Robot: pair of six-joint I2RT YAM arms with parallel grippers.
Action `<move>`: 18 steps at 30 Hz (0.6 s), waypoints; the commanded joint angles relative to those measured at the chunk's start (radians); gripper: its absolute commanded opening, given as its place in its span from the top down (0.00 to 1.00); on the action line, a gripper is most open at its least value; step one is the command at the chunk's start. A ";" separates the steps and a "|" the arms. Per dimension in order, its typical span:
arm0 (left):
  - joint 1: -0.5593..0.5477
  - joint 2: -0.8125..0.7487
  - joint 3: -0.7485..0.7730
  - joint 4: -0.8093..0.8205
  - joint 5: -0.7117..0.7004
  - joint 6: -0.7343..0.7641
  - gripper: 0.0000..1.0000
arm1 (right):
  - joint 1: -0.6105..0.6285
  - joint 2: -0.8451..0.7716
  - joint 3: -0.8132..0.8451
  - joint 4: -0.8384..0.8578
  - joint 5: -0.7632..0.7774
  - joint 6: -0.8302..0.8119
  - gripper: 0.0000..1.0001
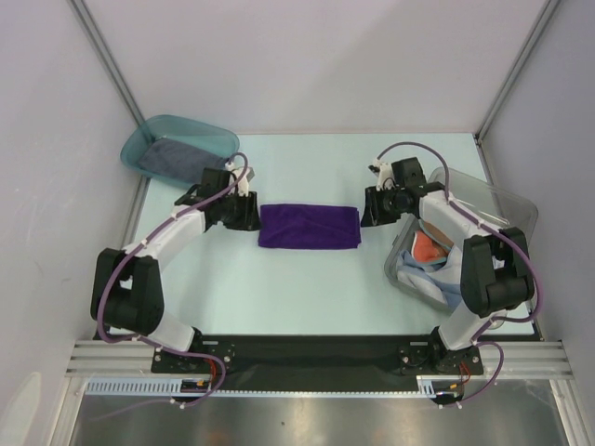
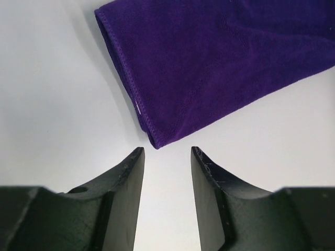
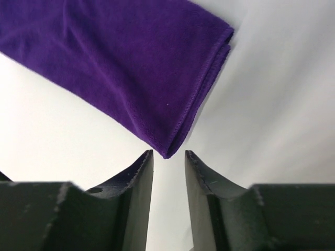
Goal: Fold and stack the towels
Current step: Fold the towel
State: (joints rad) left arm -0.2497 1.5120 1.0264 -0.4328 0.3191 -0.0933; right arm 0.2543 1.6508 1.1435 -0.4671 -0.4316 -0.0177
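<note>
A deep purple towel lies folded in a long rectangle at the middle of the table. My left gripper is open and empty just off its left end; in the left wrist view the towel's corner sits right ahead of the gap between my fingers, untouched. My right gripper is open and empty just off the towel's right end; its corner points into the gap between those fingers. A dark grey-blue towel lies in the teal tray. Orange and light-blue towels lie in the clear bin.
The teal tray stands at the far left corner, behind my left arm. The clear bin stands at the right edge under my right arm. Grey walls close the table on three sides.
</note>
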 commanded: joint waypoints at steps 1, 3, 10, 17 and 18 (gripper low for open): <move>-0.020 -0.007 -0.022 -0.010 -0.052 -0.137 0.53 | 0.008 0.003 0.045 -0.061 0.083 0.102 0.63; -0.029 -0.019 -0.058 -0.003 -0.083 -0.187 0.51 | 0.007 -0.006 0.029 -0.059 0.087 0.148 0.60; -0.049 -0.015 -0.137 0.068 -0.101 -0.298 0.48 | 0.019 0.026 0.013 -0.042 0.036 0.150 0.55; -0.057 0.007 -0.198 0.187 -0.112 -0.353 0.48 | 0.072 0.109 0.038 -0.038 0.042 0.136 0.54; -0.057 0.010 -0.200 0.193 -0.115 -0.356 0.48 | 0.076 0.118 0.041 -0.031 0.045 0.137 0.54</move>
State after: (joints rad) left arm -0.2993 1.5135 0.8444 -0.3271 0.2119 -0.3977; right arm 0.3134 1.7454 1.1496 -0.5049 -0.3855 0.1162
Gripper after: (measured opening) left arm 0.523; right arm 0.460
